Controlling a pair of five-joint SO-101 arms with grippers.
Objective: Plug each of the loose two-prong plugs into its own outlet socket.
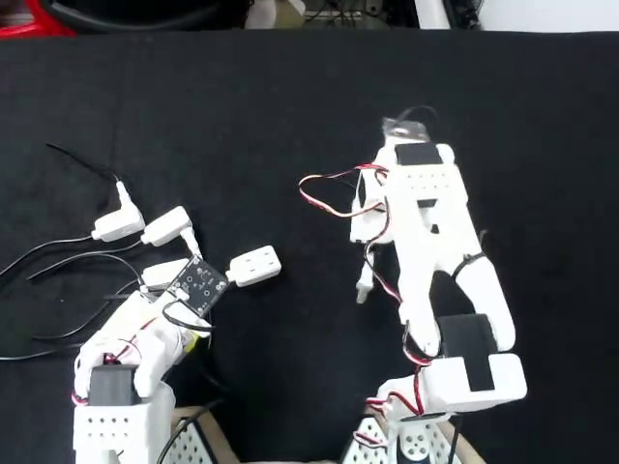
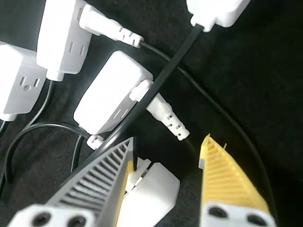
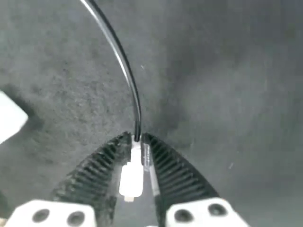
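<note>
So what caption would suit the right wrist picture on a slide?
Right gripper clamps a white plug trailing a black cable over black cloth.

Flat black fabric table covering (image 1: 290, 106) spans the work surface, matte, no visible folds; red curved plastic object (image 1: 29, 17) beyond the far left corner, cut off by frame edge; pale mixed clutter (image 1: 290, 12) along the far edge, unidentifiable; tan wooden board (image 1: 227, 447) at the near edge.

Cables (image 2: 162, 71) and outlet blocks (image 1: 118, 226) hem the left tool (image 2: 168, 138); mid-table (image 1: 290, 145) lies open.
</note>
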